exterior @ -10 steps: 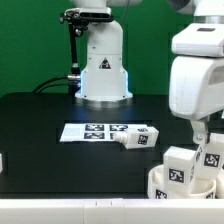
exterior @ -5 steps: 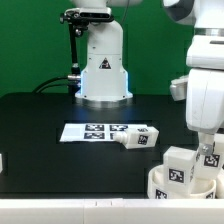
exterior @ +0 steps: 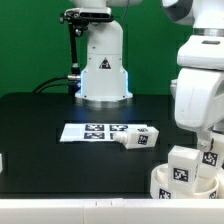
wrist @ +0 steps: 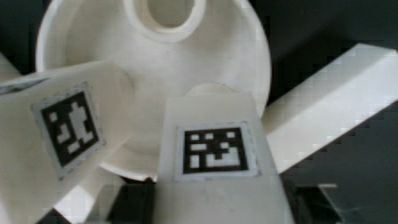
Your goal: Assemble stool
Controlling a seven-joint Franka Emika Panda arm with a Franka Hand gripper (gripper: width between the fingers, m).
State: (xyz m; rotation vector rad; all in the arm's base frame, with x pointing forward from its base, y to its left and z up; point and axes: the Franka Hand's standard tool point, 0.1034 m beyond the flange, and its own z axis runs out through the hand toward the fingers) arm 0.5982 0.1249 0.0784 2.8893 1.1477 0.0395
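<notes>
We are in the leg-fitting stage of the stool. In the exterior view the arm (exterior: 200, 85) hangs over the round seat (exterior: 185, 188), which sits at the near edge of the black table (exterior: 40, 120), on the exterior view's right. Two legs stand upright on the seat: the front leg (exterior: 180, 166) nearer the camera, and the rear leg (exterior: 211, 155) directly under the wrist. A loose leg (exterior: 140, 138) lies on its side on the table, just beside the marker board (exterior: 92, 131).

In the wrist view the gripper (wrist: 222, 198) straddles a tagged leg, which we take to be the rear leg, standing against the white disc of the seat. Dark fingers (wrist: 128, 200) show on either side of it. The jaws pinch the leg.

We judge that this leg is being seated into its socket. The next move calls for a firm hold on the leg, kept square to the disc. It must also be turned or pressed home without knocking the front leg close beside it.
</notes>
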